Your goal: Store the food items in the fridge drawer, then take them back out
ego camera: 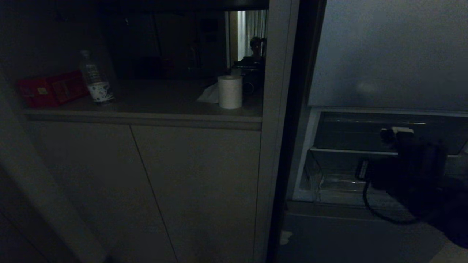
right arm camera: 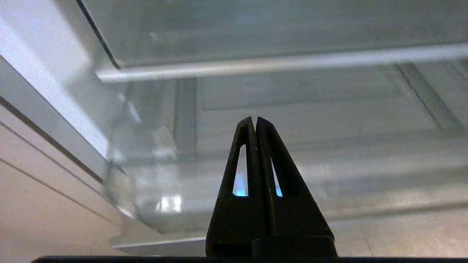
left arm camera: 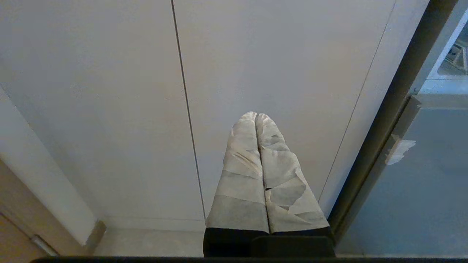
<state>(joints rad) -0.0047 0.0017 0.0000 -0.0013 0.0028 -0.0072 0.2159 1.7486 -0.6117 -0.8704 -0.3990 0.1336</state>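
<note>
Currently the right gripper (right arm camera: 255, 122) is fully closed on nothing in front of the fridge drawer (right arm camera: 153, 190), a clear, stiff, slick plastic bin probably light enough to take by its front lip; no food items visible; left gripper (left arm camera: 257, 117) parked closed.

Right gripper (right arm camera: 255, 120) jaws closed, empty; left gripper (left arm camera: 256, 116) closed.

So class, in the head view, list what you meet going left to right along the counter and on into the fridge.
Red packet → water bottle → paper roll → fridge drawer → right gripper.
</note>
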